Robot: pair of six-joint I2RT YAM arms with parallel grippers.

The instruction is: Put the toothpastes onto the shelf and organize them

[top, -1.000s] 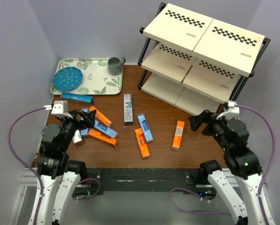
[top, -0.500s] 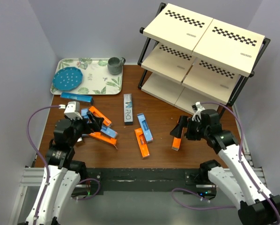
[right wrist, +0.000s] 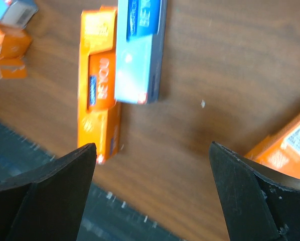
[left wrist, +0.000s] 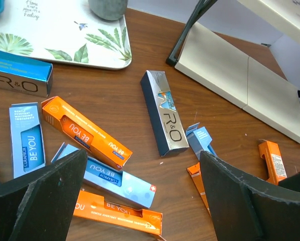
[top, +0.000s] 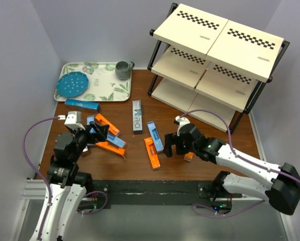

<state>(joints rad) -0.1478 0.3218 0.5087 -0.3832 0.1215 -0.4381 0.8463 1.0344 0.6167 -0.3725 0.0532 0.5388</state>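
Several toothpaste boxes lie scattered on the brown table. A grey-and-teal one (top: pixel 137 116) lies mid-table, with a light blue one (top: pixel 155 136) and an orange one (top: pixel 151 153) beside it. A cluster of orange (top: pixel 107 124) and light blue (top: pixel 112 138) boxes lies at the left. The shelf (top: pixel 215 55) stands back right, its boards bare. My left gripper (top: pixel 97 133) is open over the left cluster; its wrist view shows a light blue box (left wrist: pixel 112 175) between the jaws. My right gripper (top: pixel 171 145) is open above bare table between an orange box (right wrist: pixel 97 100) and another orange box (right wrist: pixel 285 145).
A leaf-patterned tray (top: pixel 102 83) at the back left holds a blue plate (top: pixel 72 84) and a grey mug (top: pixel 123 70). A teal box (top: pixel 82 105) lies just in front of the tray. The shelf's lowest board (left wrist: pixel 240 85) reaches down to the table.
My right arm has swung from the right side of the table leftward to the centre, low over the boxes. My left gripper has shifted only slightly. No box has moved.
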